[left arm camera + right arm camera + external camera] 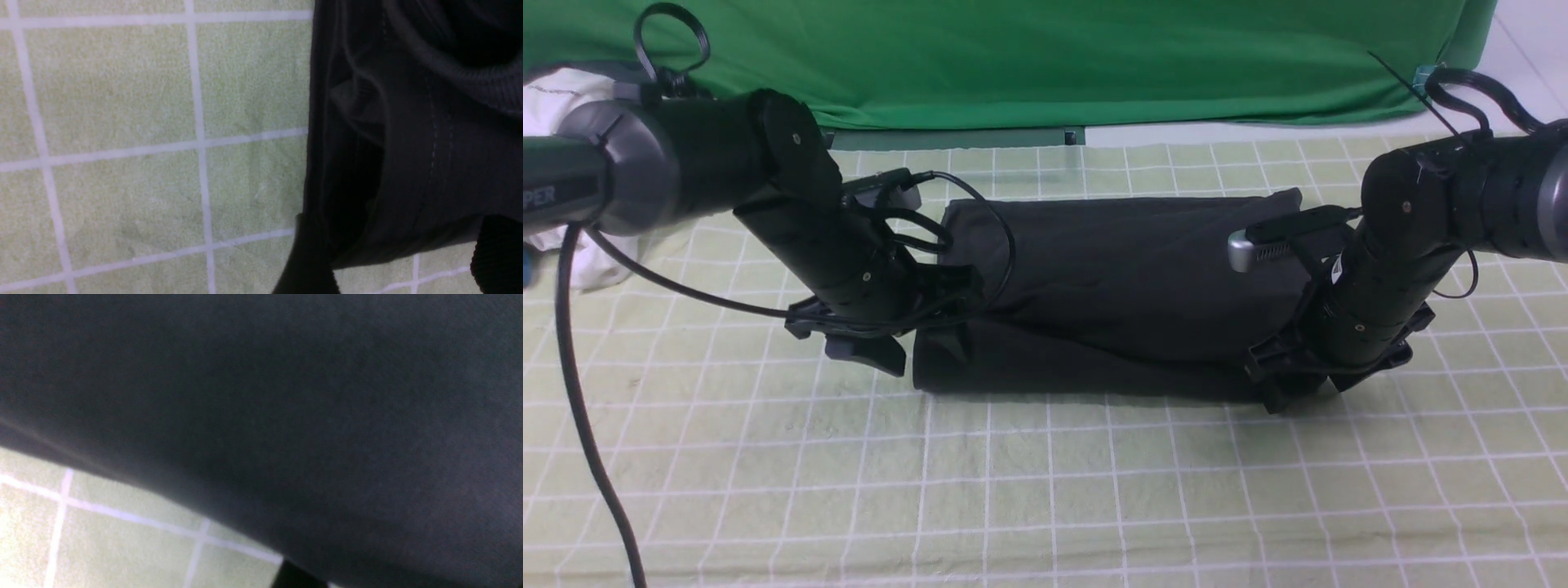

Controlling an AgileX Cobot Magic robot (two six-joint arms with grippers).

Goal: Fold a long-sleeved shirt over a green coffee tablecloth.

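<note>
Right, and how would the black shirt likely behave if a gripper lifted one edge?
The shirt would probably droop floppily, since it already lies in soft bends. Its stacked layers might slide or open, as loose folds gape at one end.

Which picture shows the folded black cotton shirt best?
The front view: it shows nearly the whole folded black cotton shirt, partly behind both arms. The left wrist view shows only ribbed trim and stitched folds; the right wrist view, just blurry dark fabric and one edge.
</note>
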